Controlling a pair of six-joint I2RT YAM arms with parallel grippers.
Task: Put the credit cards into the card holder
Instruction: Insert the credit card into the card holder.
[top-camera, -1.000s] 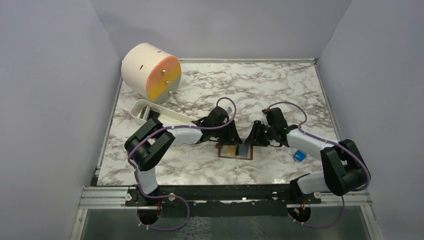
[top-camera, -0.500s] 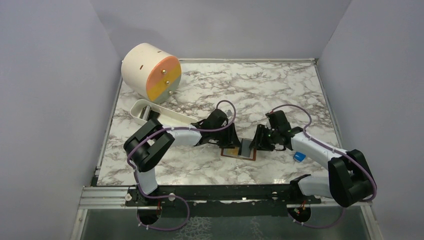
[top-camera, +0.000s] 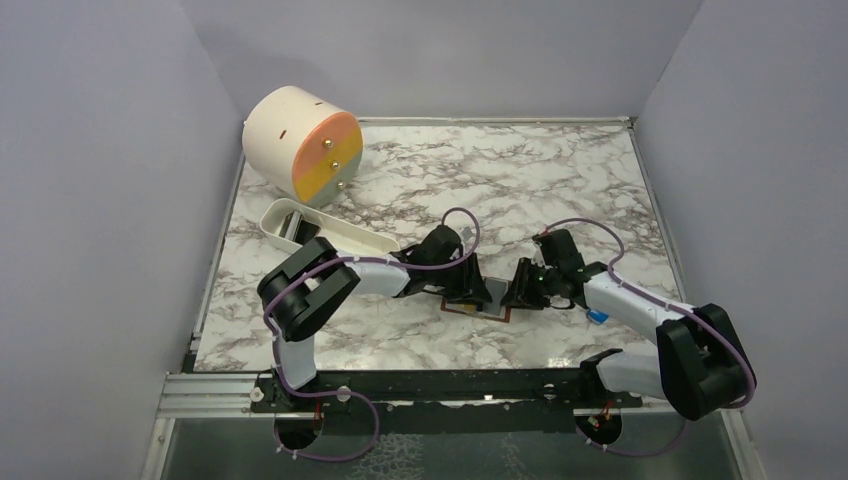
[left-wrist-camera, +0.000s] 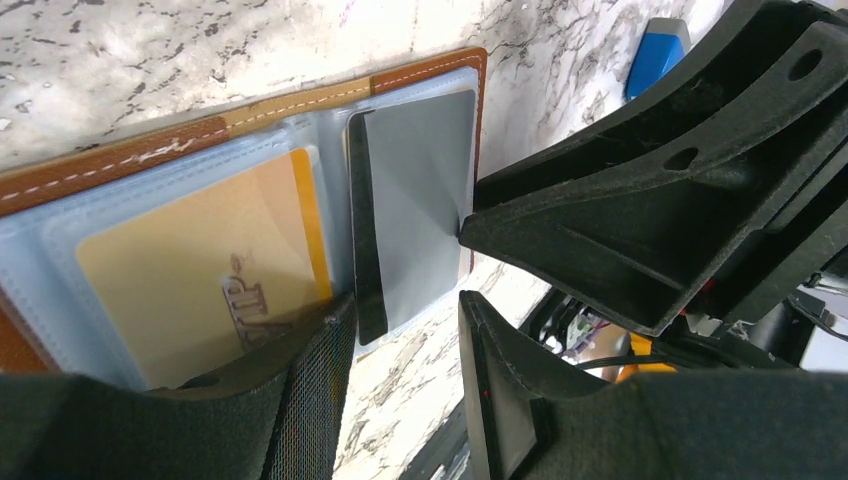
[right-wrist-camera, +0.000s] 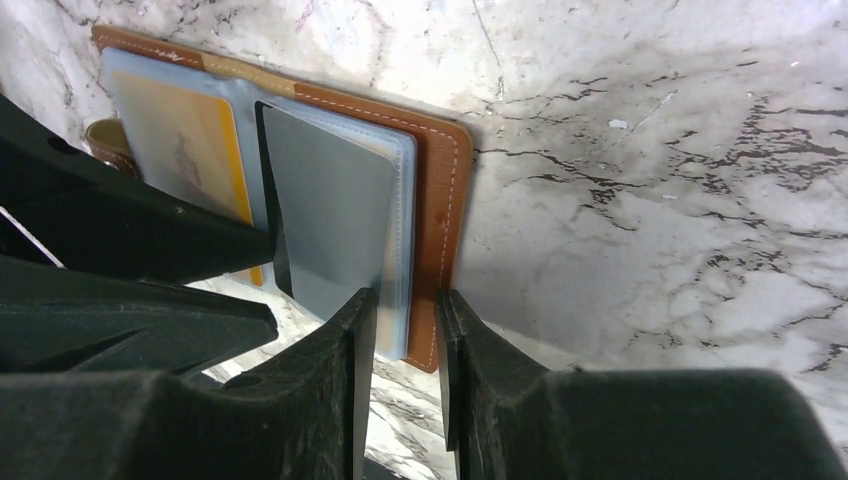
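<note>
Two claws crowd the card holder, open on the bench near the arms. Left claw is half open over the grey card, gripping nothing; right claw is nearly closed at the holder's edge, can't tell if it's pinching. Orange-yellow card is pocketed.

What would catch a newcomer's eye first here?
Probably the robot's black left hand and right hand meeting over an open brown leather-like wallet near the middle of the marble table. An orange-yellow card and a grey card lie side by side on its pale blue inside. After that, the big cream cylinder with an orange and yellow face in the far left corner.
</note>
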